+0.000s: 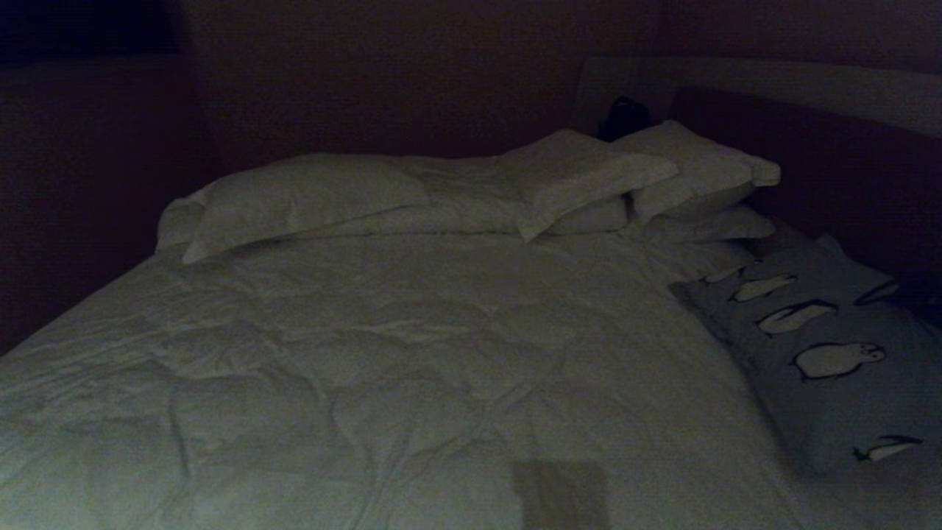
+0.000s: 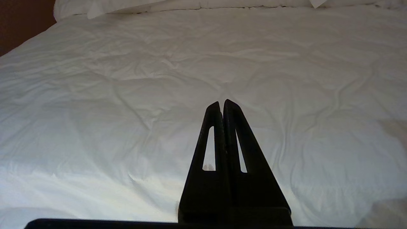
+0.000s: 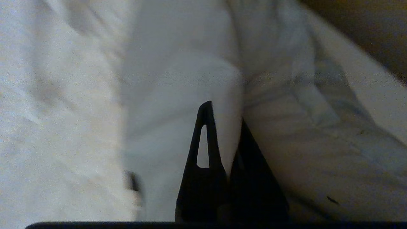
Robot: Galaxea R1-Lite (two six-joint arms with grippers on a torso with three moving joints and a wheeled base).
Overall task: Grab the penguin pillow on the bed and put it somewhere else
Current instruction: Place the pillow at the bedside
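Duvet nearest, wrinkled, covering bed; white pillows stacked by headboard. Penguin pillow lies at bed's right edge. Right gripper pinched shut on pale fabric fold, possibly pillow edge. Left gripper fingers pressed together, empty, above duvet

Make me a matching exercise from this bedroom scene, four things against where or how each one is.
Things:
1. grey-blue rectangular penguin pillow
2. plain white pillows
3. left pincer
4. dark headboard with pale border

Places or states:
a. shut, with the wrinkled white quilted duvet ahead of it
b. upright behind the piled pillows
c. gripped by the right pincer, at the robot's right
d. piled at the duvet's far end

Pairs: 1-c, 2-d, 3-a, 4-b
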